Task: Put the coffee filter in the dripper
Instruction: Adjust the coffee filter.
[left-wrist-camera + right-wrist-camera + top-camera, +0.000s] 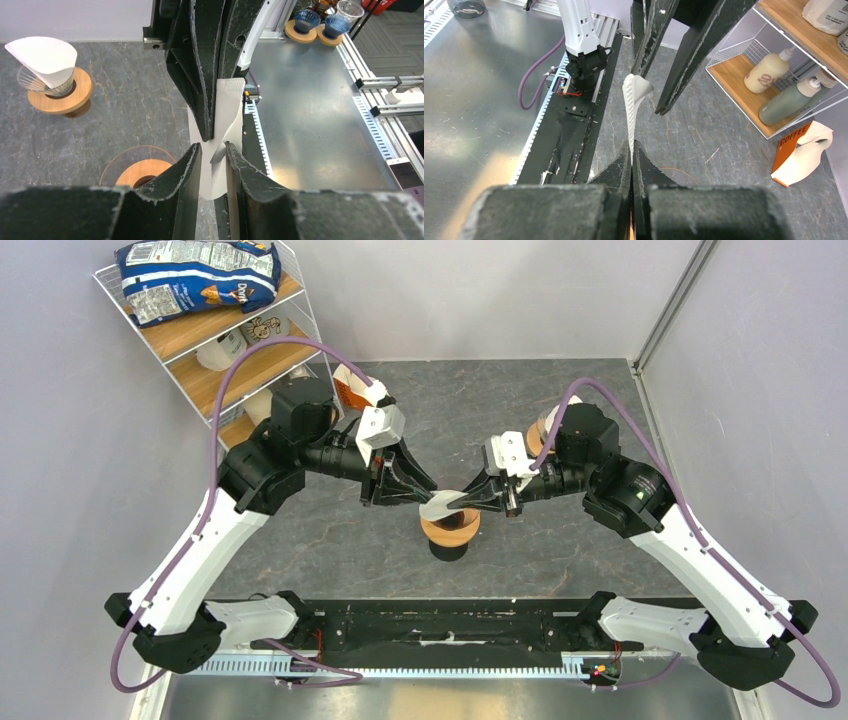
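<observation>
The coffee filter is a flattened cream-white paper cone held in the air just above the dripper. The dripper is a clear glass cone in a wooden ring collar, standing mid-table. My right gripper is shut on one edge of the filter. My left gripper is open, with its fingers either side of the filter's other end and a gap showing. In the left wrist view the dripper lies below and to the left of the left gripper. In the right wrist view the right gripper hides most of the dripper.
A second dripper with a filter in it stands behind the right arm. The orange-and-white filter packet lies by a wire shelf rack with bottles and a chip bag. Cups stand on the metal bench.
</observation>
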You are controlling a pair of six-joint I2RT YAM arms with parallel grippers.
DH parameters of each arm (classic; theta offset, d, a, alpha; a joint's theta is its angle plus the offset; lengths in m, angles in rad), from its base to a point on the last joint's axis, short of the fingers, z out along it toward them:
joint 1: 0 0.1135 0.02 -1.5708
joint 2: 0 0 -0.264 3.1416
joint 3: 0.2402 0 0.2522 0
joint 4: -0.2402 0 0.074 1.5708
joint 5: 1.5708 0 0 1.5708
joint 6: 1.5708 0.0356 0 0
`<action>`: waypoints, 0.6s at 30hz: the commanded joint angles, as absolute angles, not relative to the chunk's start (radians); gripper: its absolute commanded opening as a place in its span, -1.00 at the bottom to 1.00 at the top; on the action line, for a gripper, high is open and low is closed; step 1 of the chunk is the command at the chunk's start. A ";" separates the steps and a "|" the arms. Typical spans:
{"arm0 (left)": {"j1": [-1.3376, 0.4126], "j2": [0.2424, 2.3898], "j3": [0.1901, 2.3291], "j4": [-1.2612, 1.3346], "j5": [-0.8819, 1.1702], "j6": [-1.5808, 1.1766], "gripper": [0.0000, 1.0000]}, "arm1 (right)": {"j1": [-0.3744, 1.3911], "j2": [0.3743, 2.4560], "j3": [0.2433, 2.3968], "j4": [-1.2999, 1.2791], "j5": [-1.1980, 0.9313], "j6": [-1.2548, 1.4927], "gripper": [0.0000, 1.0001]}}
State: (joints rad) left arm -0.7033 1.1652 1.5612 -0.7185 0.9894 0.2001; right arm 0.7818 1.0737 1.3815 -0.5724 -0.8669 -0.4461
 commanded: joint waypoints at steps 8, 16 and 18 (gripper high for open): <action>-0.709 1.156 1.527 -0.770 1.026 0.278 -0.25 | 0.787 1.076 1.425 -0.522 -0.861 -0.383 -1.00; -0.715 1.187 1.528 -0.731 0.942 0.219 -0.67 | 0.787 1.080 1.424 -0.500 -0.879 -0.373 -1.00; -0.715 1.182 1.521 -0.714 0.961 0.205 -0.92 | 0.787 1.076 1.419 -0.509 -0.857 -0.369 -1.00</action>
State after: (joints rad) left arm -0.7094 1.1812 1.5253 -0.7677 0.9691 0.2348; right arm 0.7818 1.0817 1.3827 -0.5377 -0.8639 -0.3847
